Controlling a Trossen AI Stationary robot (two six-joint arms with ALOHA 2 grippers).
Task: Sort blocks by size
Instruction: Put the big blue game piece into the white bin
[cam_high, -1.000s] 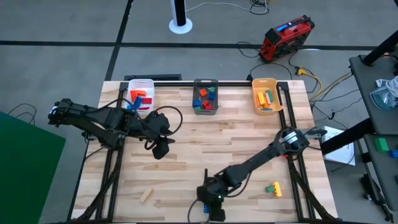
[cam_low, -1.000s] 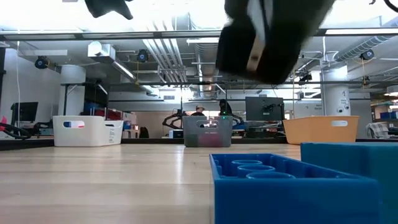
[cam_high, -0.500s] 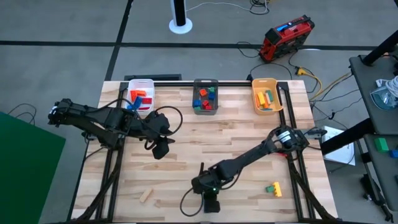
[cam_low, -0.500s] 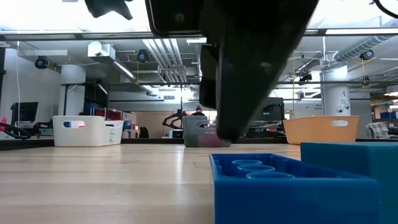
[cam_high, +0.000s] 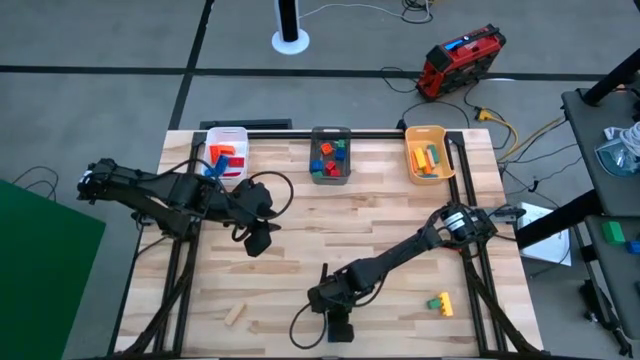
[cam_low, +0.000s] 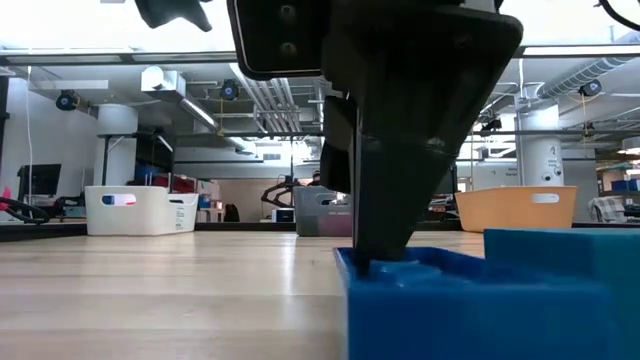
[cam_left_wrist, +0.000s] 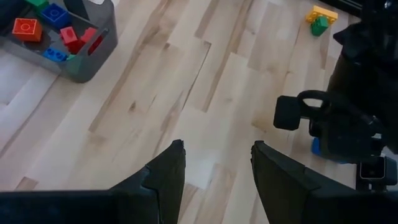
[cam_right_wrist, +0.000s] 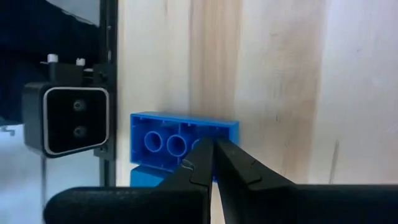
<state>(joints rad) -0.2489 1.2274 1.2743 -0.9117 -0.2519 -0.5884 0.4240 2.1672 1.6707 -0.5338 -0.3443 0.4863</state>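
Right gripper (cam_right_wrist: 213, 163): low at the near edge of the surface (cam_high: 300, 220), jaws nearly closed over the blue block (cam_right_wrist: 184, 135), not yet clamping it.
Reason: positioned to pick it for sorting.
Left gripper (cam_left_wrist: 214, 168): jaws released, waiting left of centre.
Bins (cam_high: 330, 170): far edge, holding sorted blocks.

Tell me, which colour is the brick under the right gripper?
The brick is blue; the right wrist view shows it best, under the right gripper.
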